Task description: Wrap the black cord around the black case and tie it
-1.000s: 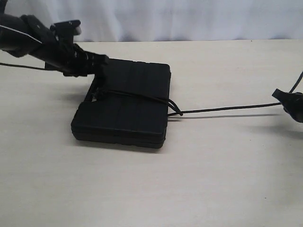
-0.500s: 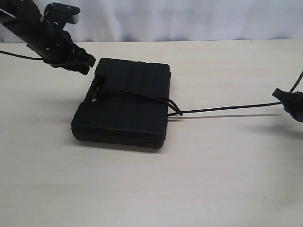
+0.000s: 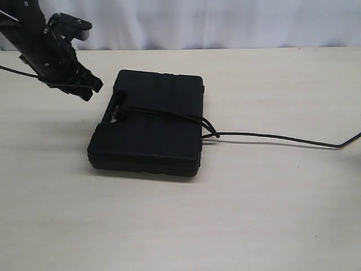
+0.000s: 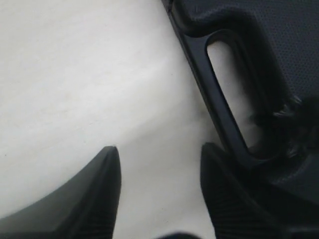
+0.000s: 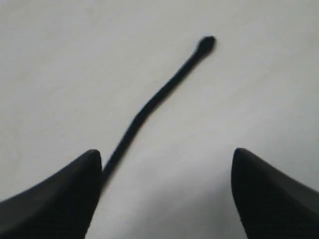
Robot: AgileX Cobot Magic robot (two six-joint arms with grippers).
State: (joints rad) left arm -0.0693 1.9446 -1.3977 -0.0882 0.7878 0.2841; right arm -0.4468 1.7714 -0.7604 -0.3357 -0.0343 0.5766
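The black case point(image 3: 161, 107) lies flat in the middle of the table. The black cord point(image 3: 169, 116) crosses its lid from the handle slot to the right edge, then trails slack over the table point(image 3: 271, 138) toward the right edge of the exterior view. My left gripper point(image 3: 89, 89) hangs open up and to the left of the case, holding nothing. In the left wrist view that gripper point(image 4: 159, 147) stands beside the case's handle slot point(image 4: 227, 79). My right gripper point(image 5: 167, 151) is open over bare table, with the cord point(image 5: 149, 107) and its end knot point(image 5: 206, 45) lying loose beside one finger.
A light wooden table point(image 3: 225, 214) bears everything, with a white curtain point(image 3: 225, 22) behind its far edge. A thin arm cable point(image 3: 17, 72) runs off at the far left.
My left gripper drew back up and to the left, away from the case's handle. My right gripper let go of the cord and left the exterior view; the cord dropped slack onto the table.
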